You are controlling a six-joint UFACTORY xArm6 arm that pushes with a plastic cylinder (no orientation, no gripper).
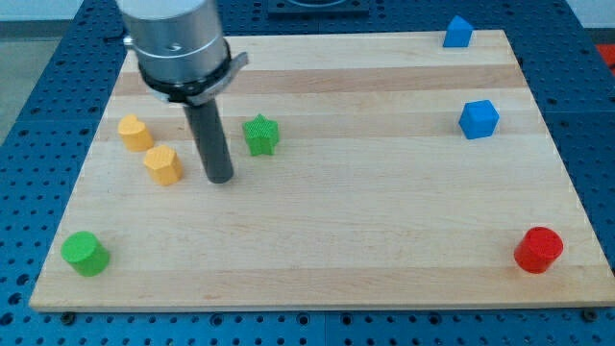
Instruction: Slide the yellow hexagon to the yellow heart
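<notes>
The yellow hexagon [163, 164] lies near the board's left edge, about midway down, with the yellow heart [135, 132] just beside it toward the top-left corner, apart by a thin gap. My tip [221, 179] stands on the board [384, 250] just to the hexagon's right, not touching it, with the green star [260, 135] on its other side. Being a bare rod, it grips nothing; I judge the push should come from the hexagon's lower right, short and slow, aimed at the heart.
</notes>
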